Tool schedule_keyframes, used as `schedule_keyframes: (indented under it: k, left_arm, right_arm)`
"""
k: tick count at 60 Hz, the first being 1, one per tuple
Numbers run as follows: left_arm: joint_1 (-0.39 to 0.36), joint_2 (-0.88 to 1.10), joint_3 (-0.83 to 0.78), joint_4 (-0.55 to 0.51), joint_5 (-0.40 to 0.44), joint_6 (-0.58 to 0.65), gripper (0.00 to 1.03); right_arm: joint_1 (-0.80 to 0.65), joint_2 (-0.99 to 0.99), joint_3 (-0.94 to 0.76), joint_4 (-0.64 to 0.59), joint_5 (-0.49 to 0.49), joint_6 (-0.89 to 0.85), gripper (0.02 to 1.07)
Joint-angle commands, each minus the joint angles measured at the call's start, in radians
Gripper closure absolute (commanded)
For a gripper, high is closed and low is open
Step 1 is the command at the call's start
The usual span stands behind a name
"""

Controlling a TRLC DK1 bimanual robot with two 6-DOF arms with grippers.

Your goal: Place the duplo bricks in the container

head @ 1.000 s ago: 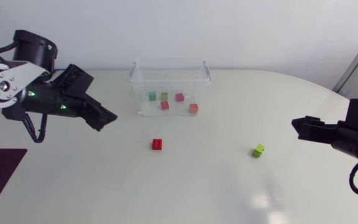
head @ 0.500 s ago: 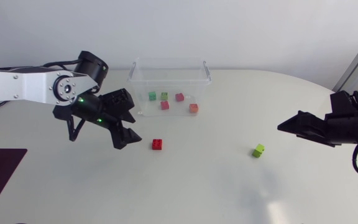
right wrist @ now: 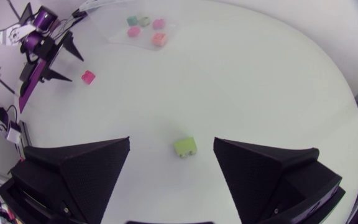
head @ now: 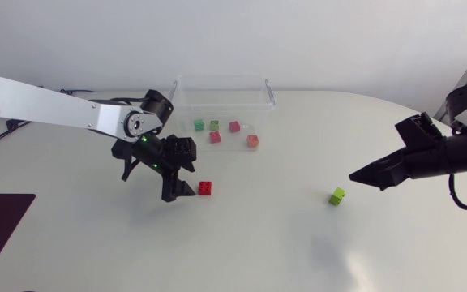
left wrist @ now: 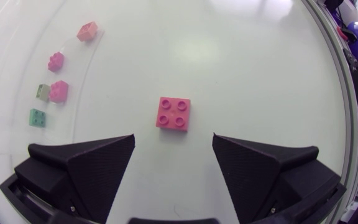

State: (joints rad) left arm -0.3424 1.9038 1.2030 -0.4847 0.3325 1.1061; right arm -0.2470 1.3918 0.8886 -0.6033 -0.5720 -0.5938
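From above, the left claw (head: 182, 193) hangs low just beside the red brick (head: 205, 188) on the worktop (head: 266, 243). The right claw (head: 363, 177) points at the green brick (head: 337, 195), near but apart. The clear container (head: 220, 79) already holds five bricks.

The left wrist view shows its fingers spread wide and empty, with the red brick ahead of the gap, untouched.

The right wrist view shows the same: wide open, empty, green brick ahead.

This looks like the approach to a pick. Each claw probably needs to ease forward and down to straddle its brick, then close.
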Motion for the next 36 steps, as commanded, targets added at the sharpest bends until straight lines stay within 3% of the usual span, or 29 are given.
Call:
schedule_keyframes:
  k: [1, 17, 36]
  left_arm:
    - [-0.015, 0.057, 0.067, -0.011, 0.005, 0.047, 0.17]
    - [-0.047, 0.153, 0.162, -0.104, 0.005, 0.084, 0.18]
    - [-0.055, 0.205, 0.217, -0.210, 0.005, 0.130, 0.28]
  right_arm:
    - [0.023, 0.015, -0.036, 0.011, 0.006, -0.098, 0.12]
    - [0.045, 0.073, -0.057, 0.036, 0.046, -0.190, 0.12]
    - [0.071, 0.153, -0.093, 0.122, 0.092, -0.253, 0.12]
